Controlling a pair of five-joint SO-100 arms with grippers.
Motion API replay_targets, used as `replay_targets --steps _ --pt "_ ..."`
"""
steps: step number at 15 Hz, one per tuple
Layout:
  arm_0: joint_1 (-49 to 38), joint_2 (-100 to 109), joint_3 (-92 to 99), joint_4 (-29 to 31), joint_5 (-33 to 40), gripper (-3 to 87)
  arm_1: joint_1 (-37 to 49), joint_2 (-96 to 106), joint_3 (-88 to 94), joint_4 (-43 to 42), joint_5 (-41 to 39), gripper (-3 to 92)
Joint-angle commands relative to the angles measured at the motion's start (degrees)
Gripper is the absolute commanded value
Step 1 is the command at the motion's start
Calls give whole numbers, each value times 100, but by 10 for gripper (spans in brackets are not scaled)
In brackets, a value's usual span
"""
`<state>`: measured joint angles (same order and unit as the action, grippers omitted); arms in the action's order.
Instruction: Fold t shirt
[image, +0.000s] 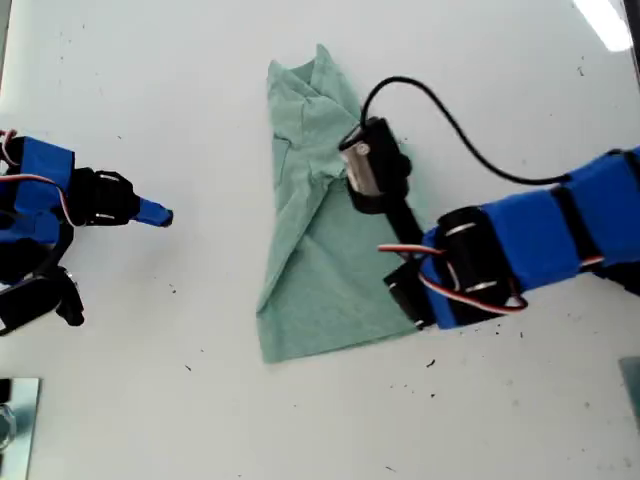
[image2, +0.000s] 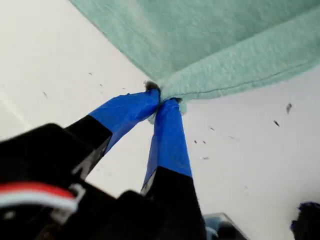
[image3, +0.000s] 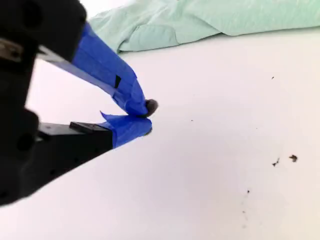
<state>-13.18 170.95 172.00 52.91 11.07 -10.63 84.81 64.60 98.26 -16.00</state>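
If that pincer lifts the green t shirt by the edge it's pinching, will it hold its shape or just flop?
It will probably flop: the t shirt already lies creased and folded over itself on the table. It looks thin, so likely light. My first pincer pinches only a small bit of hem, so the rest would likely hang and drag.

Both arms are black plastic wrapped in bands of blue tape — my first gripper (image2: 161, 100) has two slim black fingers (image2: 167, 140) whose ends are bound in blue, each with a small dark nub at its end. My second gripper (image3: 145, 117) is taped the same way. Above my first gripper sits a black motor block (image: 372, 165) with a silver label; a black cable (image: 450, 125) loops from it, and red-and-white wires (image: 450, 285) cross the arm's blue section.
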Motion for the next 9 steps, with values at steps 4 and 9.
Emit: replay_targets --steps 4,9 --pt "-9 62 -202 -62 -35 -3 -334 -923 -123 -1723 9 138" --pt "9 70 -202 -62 -26 -3 -141 905 -272 35 -369 266"
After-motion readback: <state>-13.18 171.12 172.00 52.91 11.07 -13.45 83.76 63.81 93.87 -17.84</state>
